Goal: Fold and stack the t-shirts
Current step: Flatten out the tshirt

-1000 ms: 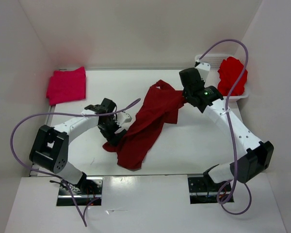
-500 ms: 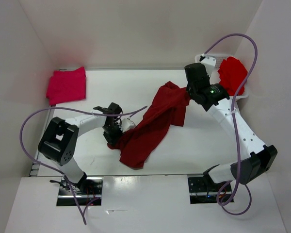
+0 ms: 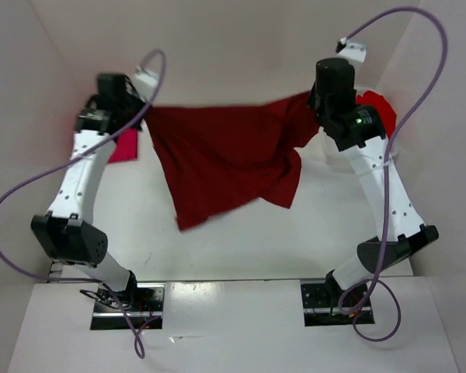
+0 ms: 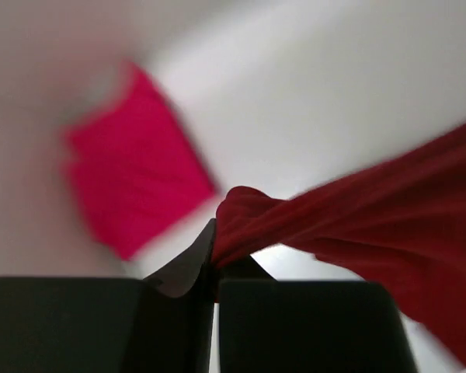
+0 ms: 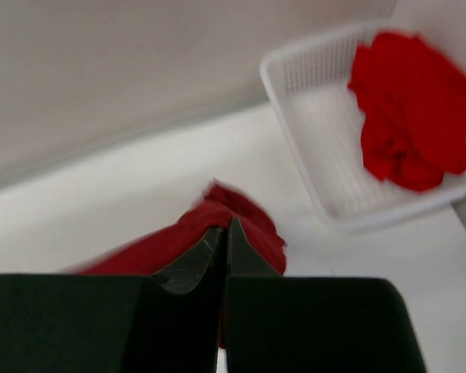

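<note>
Here we see the dark maroon shirt (image 3: 225, 155) stretched in the air between the two arms, above the worktop (image 3: 256, 249). The left tool (image 4: 215, 260) is closed on one upper corner of it, with the cloth bunched right at its tips. The right tool (image 5: 225, 233) is closed on the opposite corner, pinching it tight. From these two corners the shirt hangs as a wide sheet, its top edge nearly level and its lower edge slanting down to a point on the left. The pink shirt (image 4: 132, 163) lies on the worktop at the far left, under the left arm. The view there is blurred, but it seems to lie flat and folded. The bright red shirt (image 5: 408, 109) sits crumpled in the white basket (image 5: 318, 74) at the far right, near the right arm.
</note>
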{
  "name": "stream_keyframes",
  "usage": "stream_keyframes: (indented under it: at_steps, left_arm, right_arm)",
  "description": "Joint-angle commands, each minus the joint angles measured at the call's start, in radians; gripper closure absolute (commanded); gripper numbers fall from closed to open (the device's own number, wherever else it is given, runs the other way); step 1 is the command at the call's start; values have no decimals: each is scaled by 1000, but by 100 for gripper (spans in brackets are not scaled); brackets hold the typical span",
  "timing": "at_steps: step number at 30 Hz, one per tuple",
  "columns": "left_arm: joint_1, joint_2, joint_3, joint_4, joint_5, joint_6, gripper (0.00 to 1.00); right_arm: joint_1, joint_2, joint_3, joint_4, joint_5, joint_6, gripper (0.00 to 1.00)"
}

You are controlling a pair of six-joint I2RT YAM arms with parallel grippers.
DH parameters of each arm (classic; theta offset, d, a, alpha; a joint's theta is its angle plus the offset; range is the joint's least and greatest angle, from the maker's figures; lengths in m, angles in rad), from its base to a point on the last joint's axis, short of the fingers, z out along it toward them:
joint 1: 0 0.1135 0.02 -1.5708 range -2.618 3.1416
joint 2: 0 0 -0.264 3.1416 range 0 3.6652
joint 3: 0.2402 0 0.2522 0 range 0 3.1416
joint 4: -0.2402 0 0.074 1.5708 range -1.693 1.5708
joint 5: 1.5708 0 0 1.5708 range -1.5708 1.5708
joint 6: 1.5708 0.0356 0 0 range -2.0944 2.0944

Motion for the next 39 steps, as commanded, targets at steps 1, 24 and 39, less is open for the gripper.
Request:
stream_keyframes:
  at_steps: [1,24,39]
  left_arm:
    - [80,-79,307,57,-84,-41,100]
    - [101,-374,-342,-129,-85,68,100]
    - [122,40,708,48,-76,-127,100]
  right_arm:
    - [-16,48,283,23,62,-75,100]
    - [70,-185,-472,-95,-353,-8,100]
    - [-116,425,947,-214,-34,47,100]
